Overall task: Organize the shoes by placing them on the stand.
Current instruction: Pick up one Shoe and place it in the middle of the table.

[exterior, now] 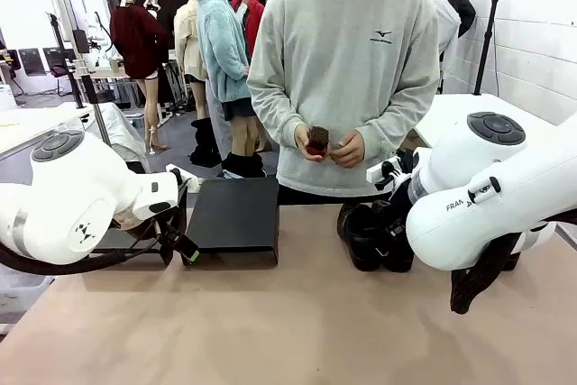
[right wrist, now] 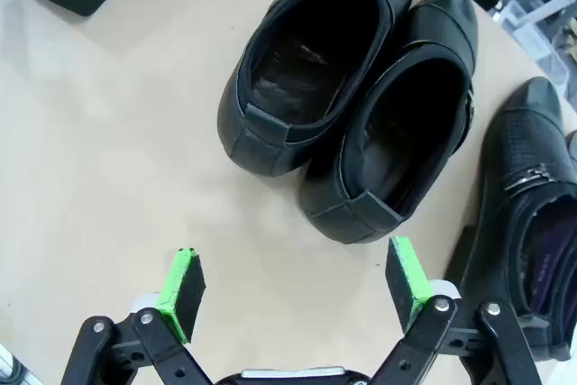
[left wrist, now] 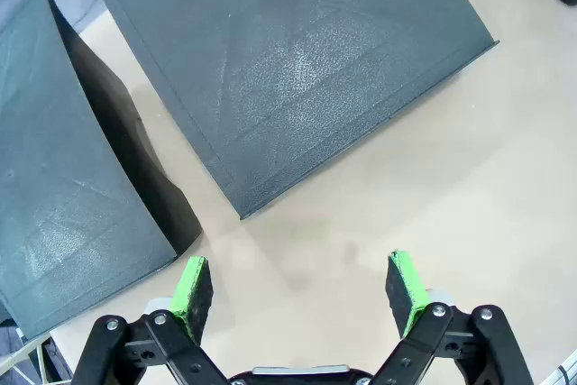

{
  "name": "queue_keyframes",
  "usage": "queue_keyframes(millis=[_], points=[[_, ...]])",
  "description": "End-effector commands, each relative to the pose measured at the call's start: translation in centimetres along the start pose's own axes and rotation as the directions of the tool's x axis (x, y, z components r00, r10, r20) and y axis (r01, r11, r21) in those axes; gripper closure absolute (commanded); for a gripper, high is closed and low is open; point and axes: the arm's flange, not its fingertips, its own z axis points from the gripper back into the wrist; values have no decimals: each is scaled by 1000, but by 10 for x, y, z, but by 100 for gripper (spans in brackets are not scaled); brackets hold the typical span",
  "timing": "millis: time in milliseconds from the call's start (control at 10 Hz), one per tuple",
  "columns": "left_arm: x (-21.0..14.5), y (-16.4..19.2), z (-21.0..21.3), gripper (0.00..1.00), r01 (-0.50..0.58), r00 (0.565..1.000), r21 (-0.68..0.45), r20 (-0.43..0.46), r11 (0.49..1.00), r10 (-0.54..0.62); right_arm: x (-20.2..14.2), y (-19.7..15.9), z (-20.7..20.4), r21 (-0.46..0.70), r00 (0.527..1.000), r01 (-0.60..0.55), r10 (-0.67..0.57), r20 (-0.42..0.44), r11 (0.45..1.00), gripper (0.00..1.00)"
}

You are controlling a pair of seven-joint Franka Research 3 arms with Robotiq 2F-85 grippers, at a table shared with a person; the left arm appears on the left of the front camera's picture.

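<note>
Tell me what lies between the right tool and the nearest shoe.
Just bare table, seen in the right wrist view; nothing sits between the open right tool and that shoe.

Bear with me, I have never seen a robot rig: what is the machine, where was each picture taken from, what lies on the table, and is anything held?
Two white robot arms stand at a beige table. The wide picture looks across it at a person in a grey sweatshirt, whose hands hold a small dark object. The other two come from wrist cameras. The left gripper, two green-padded fingers, is open and empty by a black sloped stand. The right gripper, open and empty, faces shiny black shoes on the table.
</note>
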Motion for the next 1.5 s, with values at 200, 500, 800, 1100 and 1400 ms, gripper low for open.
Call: queue_keyframes(millis=[200, 500, 800, 1100, 1400], points=[[0, 0, 0, 0, 0, 1000, 0, 0, 1000, 0, 0, 0, 0, 0, 1000, 0, 0, 0, 1000, 0], [0, 0, 0, 0, 0, 1000, 0, 0, 1000, 0, 0, 0, 0, 0, 1000, 0, 0, 0, 1000, 0], [0, 0, 0, 0, 0, 1000, 0, 0, 1000, 0, 0, 0, 0, 0, 1000, 0, 0, 0, 1000, 0], [0, 0, 0, 0, 0, 1000, 0, 0, 1000, 0, 0, 0, 0, 0, 1000, 0, 0, 0, 1000, 0], [0, 0, 0, 0, 0, 1000, 0, 0, 1000, 0, 0, 0, 0, 0, 1000, -1, 1, 0, 1000, 0]])
